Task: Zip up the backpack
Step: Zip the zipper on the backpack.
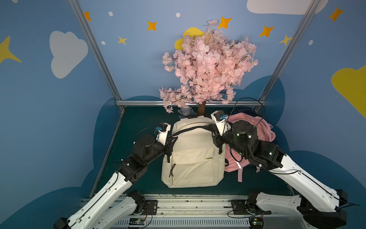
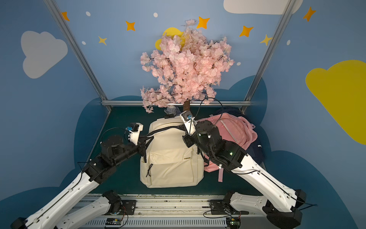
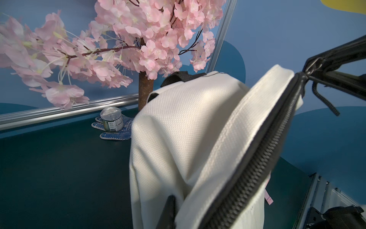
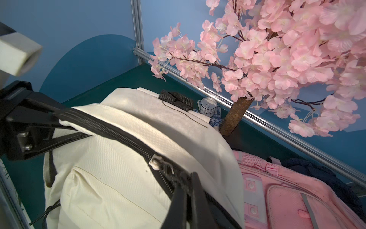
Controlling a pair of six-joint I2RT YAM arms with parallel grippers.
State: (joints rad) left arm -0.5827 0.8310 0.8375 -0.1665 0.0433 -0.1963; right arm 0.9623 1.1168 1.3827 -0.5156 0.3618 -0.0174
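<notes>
A dark green mat (image 1: 138, 168) covers the floor of a blue booth. At its far edge stands a pink blossom tree (image 1: 208, 63), its crown spreading over the middle. In front of the trunk, in the centre of the mat, the cream backpack (image 1: 192, 158) lies on its back with its front pocket up and its top toward the tree. A pink bag (image 1: 263, 126) lies against its right side, with a dark blue bundle (image 2: 257, 150) to the right of that.

Two arms reach in from the near corners to the upper part of the backpack. The left gripper (image 1: 170, 144) is at the pack's left edge. In the right wrist view its fingers are slightly apart on the cream fabric by the end of the zip (image 3: 257, 150). The right gripper (image 4: 188, 178) is at the pack's right shoulder, jaws tight together, pinching the metal pull (image 3: 314, 64). Between the two grippers the black zip runs taut across the top of the pack, and its teeth look meshed along that stretch. Beyond the right gripper the zip is hidden, so I cannot tell how it stands there.

A blue-dotted glove (image 3: 116, 135) lies flat just left of the trunk's foot, and a small can (image 3: 111, 119) stands upright on it. A black cord (image 3: 324, 99) dangles by the pull.
</notes>
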